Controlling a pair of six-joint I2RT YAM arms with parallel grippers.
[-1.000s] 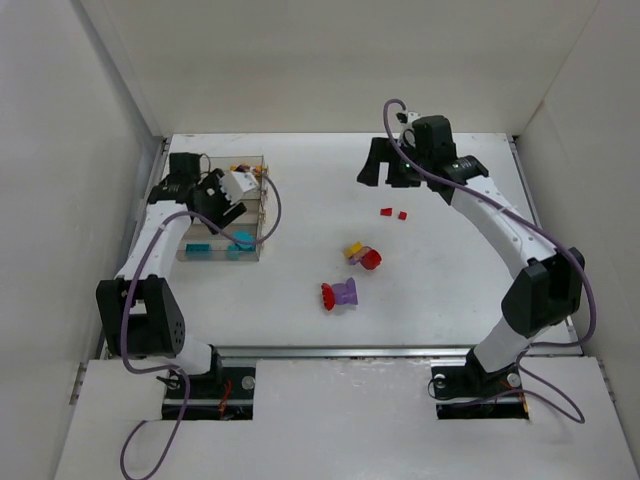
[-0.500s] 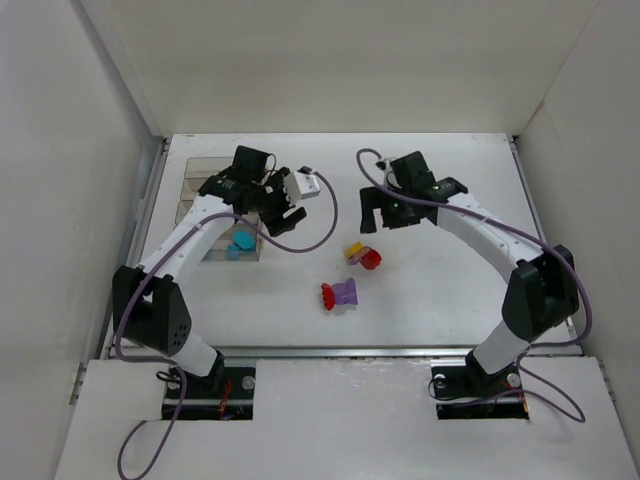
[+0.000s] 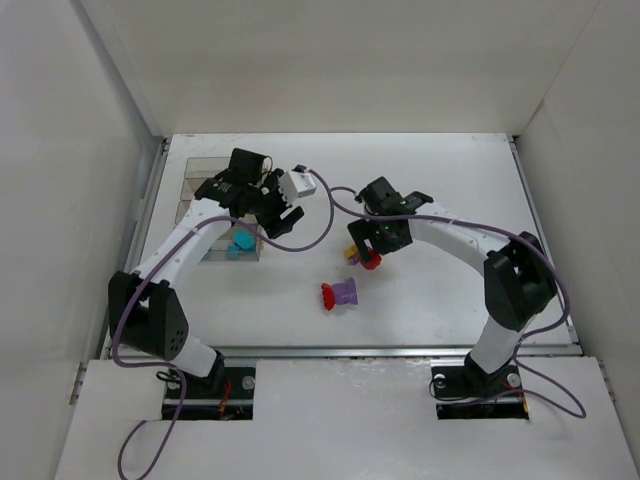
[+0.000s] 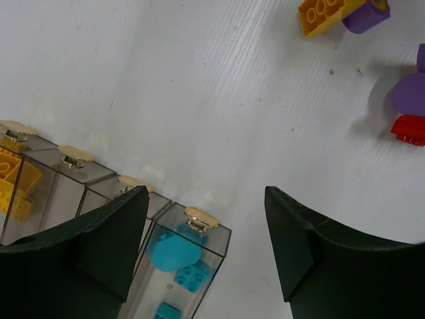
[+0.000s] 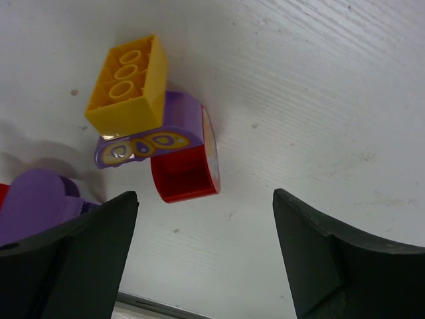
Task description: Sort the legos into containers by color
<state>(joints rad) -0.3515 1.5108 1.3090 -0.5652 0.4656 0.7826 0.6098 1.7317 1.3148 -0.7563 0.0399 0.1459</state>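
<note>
Left arm (image 3: 170, 250) rises from its base, then bends right over the containers (image 3: 192, 172). Left gripper (image 3: 277, 218) points down over the latch end of the row. In the wrist view its fingers (image 4: 99, 246) are spread wide w/ nothing betw. them, above the bins, not touching any brick.

Right arm (image 3: 470, 235) goes up from its base to a bent elbow, then stretches left toward mid-table. Right gripper (image 3: 368, 243) points down just over a mixed clump (image 3: 362, 255). Its jaws are apart, one finger (image 5: 73, 266) on each side in the wrist view, gripping nothing. The clump is ahead of the tips, not touched.

The containers are 4 clear bins side by side, each w/ a tan latch (image 4: 199, 216) at its end. The end bin nearest the robot holds cyan bricks (image 4: 176, 256). The far end bin holds yellow bricks (image 4: 10, 179). The 2 middle bins are partly behind a finger, contents can't be told.

Loose legos lie on the white table (image 3: 450, 180). The clump is a yellow brick (image 5: 129, 86) joined to a purple curved piece (image 5: 149, 139) w/ a red piece (image 5: 186, 173) against it. A 2nd clump, red + purple (image 3: 340, 293), lies nearby, closer to the robot and apart from the first.
</note>
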